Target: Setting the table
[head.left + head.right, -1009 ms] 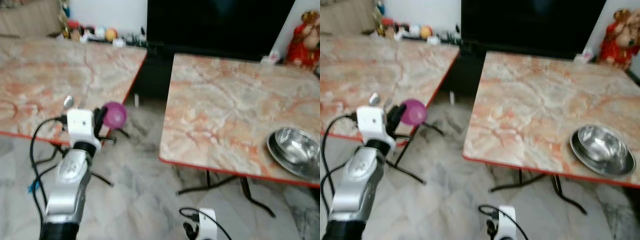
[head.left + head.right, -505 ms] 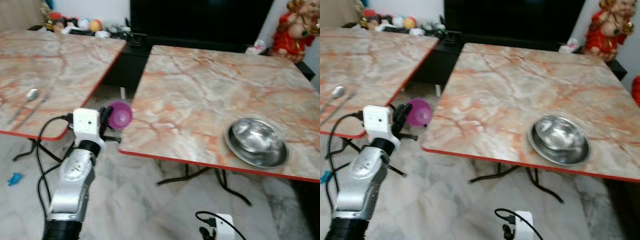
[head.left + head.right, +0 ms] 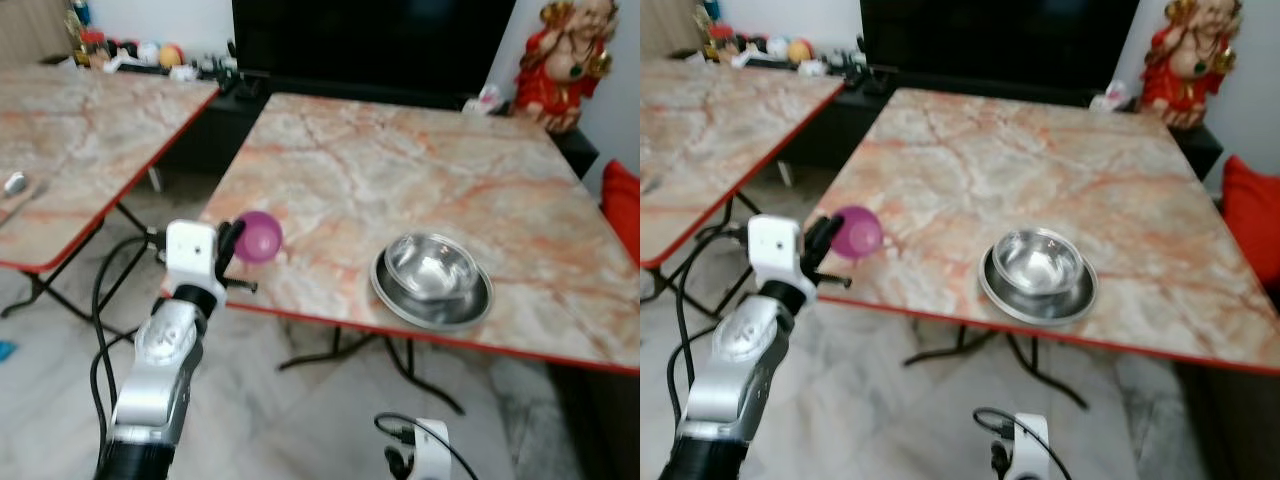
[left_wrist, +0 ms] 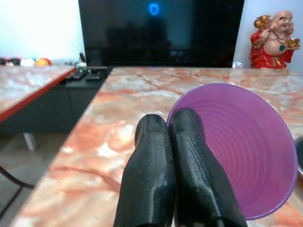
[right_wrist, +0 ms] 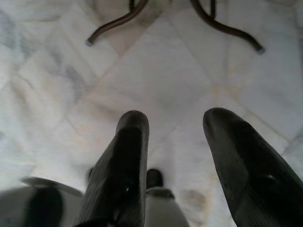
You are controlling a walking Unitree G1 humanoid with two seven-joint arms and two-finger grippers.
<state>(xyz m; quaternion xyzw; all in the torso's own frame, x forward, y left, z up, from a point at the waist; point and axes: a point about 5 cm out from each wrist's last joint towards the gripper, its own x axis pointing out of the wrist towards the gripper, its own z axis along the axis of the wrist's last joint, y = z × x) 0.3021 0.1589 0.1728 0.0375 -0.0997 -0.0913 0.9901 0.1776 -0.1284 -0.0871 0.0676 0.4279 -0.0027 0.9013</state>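
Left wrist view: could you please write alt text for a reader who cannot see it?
The left gripper, its two black fingers shut, pinches the rim of a purple cup above the near edge of a marble-patterned table. Behind stand a dark screen and a red figurine.

A black TV (image 3: 370, 45) is seen behind the tables, a red figurine (image 3: 558, 62) at its right, a red cushion (image 3: 1252, 215) by the right edge.
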